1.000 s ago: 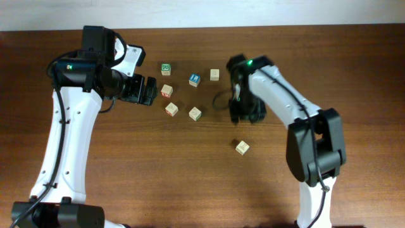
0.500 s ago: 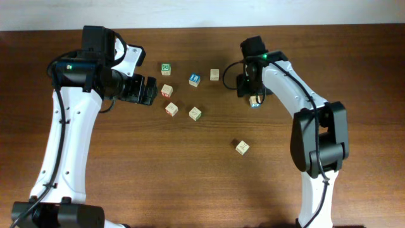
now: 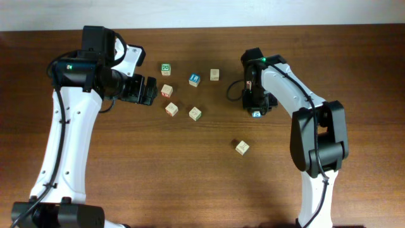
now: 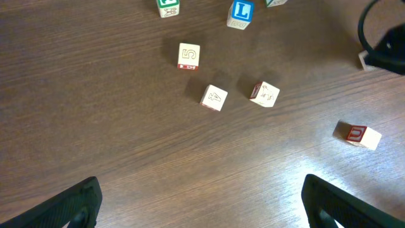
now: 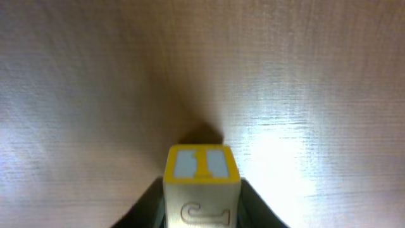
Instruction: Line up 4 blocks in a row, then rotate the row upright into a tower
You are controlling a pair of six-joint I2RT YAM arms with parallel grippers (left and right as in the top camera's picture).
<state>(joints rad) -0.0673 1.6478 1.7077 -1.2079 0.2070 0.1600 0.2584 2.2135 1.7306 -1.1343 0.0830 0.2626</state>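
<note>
Closest to the counter's (image 3: 190, 190) near edge, right of its middle, lay the nearest pale block (image 3: 242, 147), alone. The left wrist view showed a red print on its side, too skewed to read surely. Farther in, two more sat apart near the counter's middle: the green-tinted pale block (image 3: 195, 113) and, left of it, the red-tinted pale block (image 3: 171, 109). Level with them toward the right edge, the right tool (image 3: 255, 109) pinched the yellow-framed block (image 5: 202, 183) between its fingers (image 5: 150, 209), which the wrist view's lower edge cut off. From overhead the arm covered nearly all of that block, and whether it touched the counter could not be told. Beyond, the pale block marked 5 (image 4: 188, 56) lay just beside the left tool (image 3: 149, 90), whose fingers (image 4: 69, 206) stood spread wide around nothing, only their tips showing. Toward the far edge sat the blue block (image 3: 194, 79), the farthest pale block (image 3: 214, 75) and the green block (image 3: 166, 68), the last two clipped in the left wrist view. No block touched another.
</note>
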